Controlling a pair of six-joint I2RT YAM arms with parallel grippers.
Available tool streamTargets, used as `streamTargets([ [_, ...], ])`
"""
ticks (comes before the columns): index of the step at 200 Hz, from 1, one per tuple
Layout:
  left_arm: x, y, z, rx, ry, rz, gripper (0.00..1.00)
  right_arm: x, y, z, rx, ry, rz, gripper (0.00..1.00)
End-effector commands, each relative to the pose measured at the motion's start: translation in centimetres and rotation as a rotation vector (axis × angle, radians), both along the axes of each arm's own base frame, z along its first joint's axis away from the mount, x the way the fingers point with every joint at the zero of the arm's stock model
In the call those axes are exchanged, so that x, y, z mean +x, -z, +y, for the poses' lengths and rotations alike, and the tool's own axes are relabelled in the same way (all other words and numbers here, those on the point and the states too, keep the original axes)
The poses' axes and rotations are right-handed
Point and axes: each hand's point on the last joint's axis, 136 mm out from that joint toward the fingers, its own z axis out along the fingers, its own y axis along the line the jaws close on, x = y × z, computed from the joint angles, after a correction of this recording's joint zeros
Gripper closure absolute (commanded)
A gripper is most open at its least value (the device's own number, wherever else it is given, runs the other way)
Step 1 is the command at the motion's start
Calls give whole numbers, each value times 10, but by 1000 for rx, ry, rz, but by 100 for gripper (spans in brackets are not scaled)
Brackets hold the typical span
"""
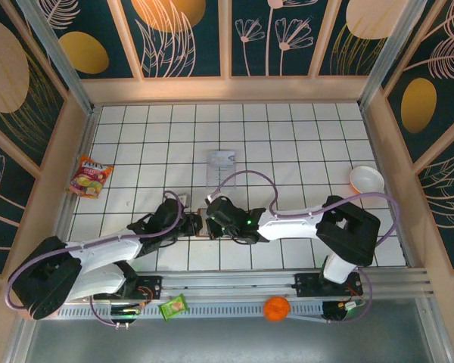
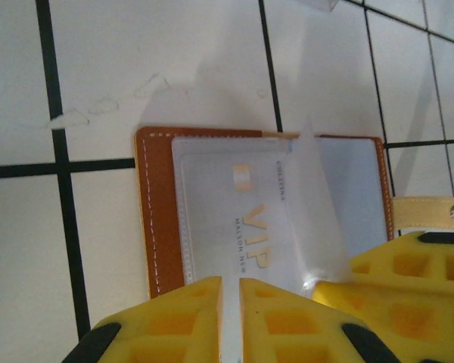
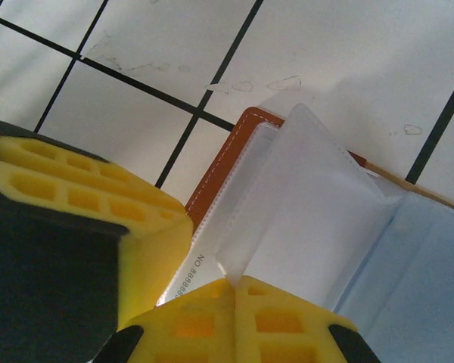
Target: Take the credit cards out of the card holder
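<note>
The card holder point(image 2: 157, 227) lay open on the tiled table point(image 1: 287, 136) near its front edge, between both pincers. The left gripper point(image 2: 231, 283) was closing on the near edge of a credit card point(image 2: 242, 227) that sat in its pocket. The right gripper point(image 3: 234, 283) pinched a clear sleeve point(image 3: 310, 204) upright. Bare tiles lay beyond, up to a clear tray point(image 1: 221, 162) and a white bowl point(image 1: 366, 179).

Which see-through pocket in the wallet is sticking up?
The pocket pinched in the right jaws stands up, tilted. The other pocket, with the VIP card inside, lies flat on the wallet.
</note>
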Motion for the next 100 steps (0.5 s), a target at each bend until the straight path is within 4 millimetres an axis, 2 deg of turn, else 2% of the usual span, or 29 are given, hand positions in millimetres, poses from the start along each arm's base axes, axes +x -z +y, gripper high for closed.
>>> streamTargets([
  [1,-1,-3,-10,-37,27,-8,87,1,-8,2,45,20,15,100],
  [15,-3,1,-10,-22,34,6,87,1,-6,2,40,20,22,100],
  [56,-14,31,5,90,28,89,100,1,-2,-6,7,56,40,100],
  [100,-21,43,10,120,38,128,100,7,2,-30,-58,168,44,100],
])
